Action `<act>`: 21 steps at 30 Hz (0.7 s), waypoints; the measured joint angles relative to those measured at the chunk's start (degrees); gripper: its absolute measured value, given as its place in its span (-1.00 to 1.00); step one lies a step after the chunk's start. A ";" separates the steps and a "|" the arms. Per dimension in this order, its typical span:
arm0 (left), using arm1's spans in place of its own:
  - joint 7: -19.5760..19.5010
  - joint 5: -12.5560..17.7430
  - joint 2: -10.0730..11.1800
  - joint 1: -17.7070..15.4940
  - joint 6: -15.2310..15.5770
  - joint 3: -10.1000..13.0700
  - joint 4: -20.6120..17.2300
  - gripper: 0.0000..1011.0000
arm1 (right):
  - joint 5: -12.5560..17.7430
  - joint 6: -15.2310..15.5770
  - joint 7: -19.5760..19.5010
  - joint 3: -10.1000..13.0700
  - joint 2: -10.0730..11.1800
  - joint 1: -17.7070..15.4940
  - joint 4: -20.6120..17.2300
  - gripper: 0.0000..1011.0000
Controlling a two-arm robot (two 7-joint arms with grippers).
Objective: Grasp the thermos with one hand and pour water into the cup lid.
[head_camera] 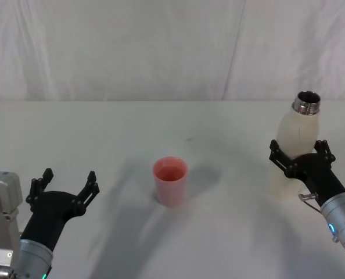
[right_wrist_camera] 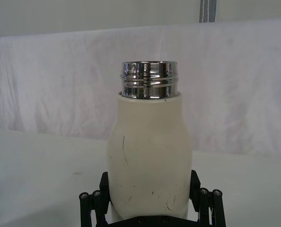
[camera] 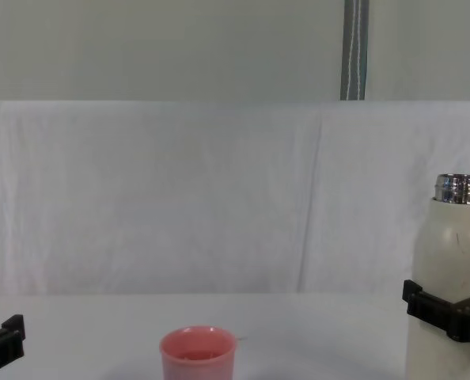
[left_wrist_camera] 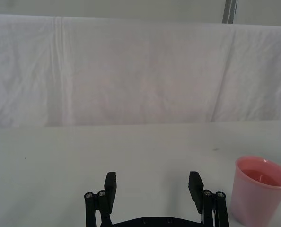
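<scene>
Right gripper [head_camera: 300, 156] open around bottle [head_camera: 297, 136], upright, neck up. Pink cup [head_camera: 171, 181] sits well to its left, mid-table. Left gripper [head_camera: 65, 186] spread, idle, holding nothing.

White matte table [head_camera: 103, 151], soft shadows across surface. White cloth backdrop [camera: 180, 198] hung along far edge, creased with vertical folds and wrinkles. Plain pale grey-green wall [camera: 140, 47] above cloth. Narrow grey vertical strip [camera: 354, 49] on wall toward right far corner, rising from behind cloth top. Even, diffuse lighting.
</scene>
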 joint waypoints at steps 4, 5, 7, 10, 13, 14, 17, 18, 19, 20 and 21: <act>0.00 0.00 0.00 0.00 0.00 0.00 0.00 0.98 | -0.02 0.00 0.00 0.00 0.00 -0.02 0.00 0.98; 0.00 0.00 0.00 0.00 0.00 0.00 0.00 0.98 | -0.02 0.00 0.00 0.00 0.00 -0.03 -0.01 0.98; 0.00 0.00 0.00 0.00 0.00 0.00 0.00 0.98 | -0.04 0.00 0.00 0.01 0.01 -0.07 -0.03 0.98; 0.00 0.00 0.00 0.00 0.00 0.00 0.00 0.98 | -0.06 -0.01 0.00 0.02 0.02 -0.10 -0.05 0.92; 0.00 0.00 0.00 0.00 0.00 0.00 0.00 0.98 | -0.06 -0.01 0.00 0.03 0.03 -0.12 -0.06 0.90; 0.00 0.00 0.00 0.00 0.00 0.00 0.00 0.98 | -0.07 -0.01 0.00 0.03 0.03 -0.12 -0.07 0.90; 0.00 0.00 0.00 0.00 0.00 0.00 0.00 0.98 | -0.07 -0.01 -0.01 0.05 0.03 -0.14 -0.09 0.90; 0.00 0.00 0.00 0.00 0.00 0.00 0.00 0.98 | -0.07 -0.01 0.00 0.06 0.03 -0.15 -0.10 0.90; 0.00 0.00 0.00 0.00 0.00 0.00 0.00 0.98 | -0.07 -0.01 0.00 0.06 0.03 -0.15 -0.10 0.90; 0.00 0.00 0.00 0.00 0.00 0.00 0.00 0.98 | -0.06 -0.01 0.00 0.06 0.03 -0.15 -0.10 0.90; 0.00 0.00 0.00 0.00 0.00 0.00 0.00 0.98 | -0.07 -0.01 -0.01 0.06 0.03 -0.16 -0.11 0.90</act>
